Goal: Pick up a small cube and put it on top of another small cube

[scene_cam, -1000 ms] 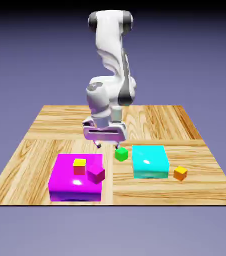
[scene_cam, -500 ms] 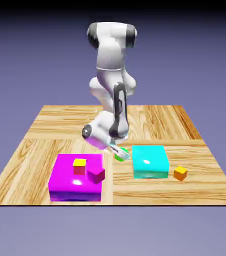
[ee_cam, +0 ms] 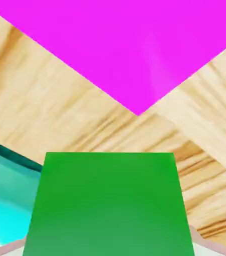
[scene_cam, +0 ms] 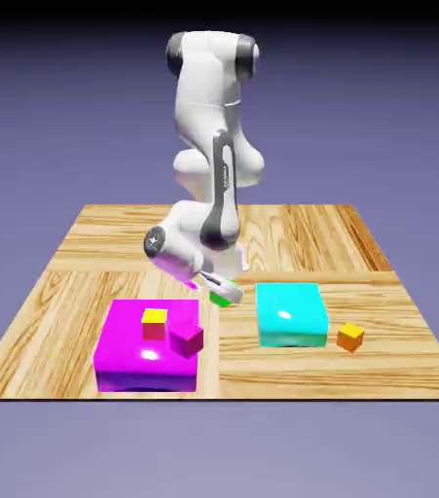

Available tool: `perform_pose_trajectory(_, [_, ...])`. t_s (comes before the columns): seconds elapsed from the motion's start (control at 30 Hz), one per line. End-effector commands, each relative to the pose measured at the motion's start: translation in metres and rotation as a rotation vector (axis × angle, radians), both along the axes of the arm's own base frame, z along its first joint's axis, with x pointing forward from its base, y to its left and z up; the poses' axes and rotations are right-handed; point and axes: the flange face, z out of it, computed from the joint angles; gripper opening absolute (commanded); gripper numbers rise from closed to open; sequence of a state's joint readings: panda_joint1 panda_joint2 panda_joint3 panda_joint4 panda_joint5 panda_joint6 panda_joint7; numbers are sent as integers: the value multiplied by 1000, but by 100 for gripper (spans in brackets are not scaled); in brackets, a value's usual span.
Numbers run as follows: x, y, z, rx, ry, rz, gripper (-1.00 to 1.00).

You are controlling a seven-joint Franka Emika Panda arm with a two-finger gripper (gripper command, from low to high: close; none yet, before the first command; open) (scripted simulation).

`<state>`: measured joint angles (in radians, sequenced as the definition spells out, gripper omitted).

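The small bright green cube [scene_cam: 222, 300] sits between the fingers of my gripper [scene_cam: 219, 292], which is shut on it. It hangs low over the wood, between the flat magenta block [scene_cam: 135, 365] and the flat cyan block [scene_cam: 290, 314]. The hand is tilted towards the exterior view's left. In the hand view the green cube [ee_cam: 108, 205] fills the lower middle and hides most of the fingertips [ee_cam: 207, 246]. Past it lie a corner of the magenta block [ee_cam: 130, 45] and an edge of the cyan block [ee_cam: 4, 200]. A small orange cube [scene_cam: 350, 337] rests on the table right of the cyan block.
On the magenta block stand a yellow-topped small cube [scene_cam: 154, 322] and a small magenta cube [scene_cam: 186, 338]. The wooden table [scene_cam: 87, 243] ends just in front of the magenta block.
The hand swung round and tilted towards the exterior view's left, its fingers closed on the green cube, and the cube shifted slightly left with it.
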<state>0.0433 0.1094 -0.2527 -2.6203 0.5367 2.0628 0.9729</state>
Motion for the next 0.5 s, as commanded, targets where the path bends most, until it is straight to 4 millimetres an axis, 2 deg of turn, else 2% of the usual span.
perform_pose_trajectory(0.0, [14,-2,7,-8,-13,2,-100])
perform_pose_trajectory(0.07, [40,-7,22,-21,-41,3,-100])
perform_pose_trajectory(0.27, [85,-50,62,-31,-13,-428,-100])
perform_pose_trajectory(0.47, [122,-101,109,27,39,-842,-100])
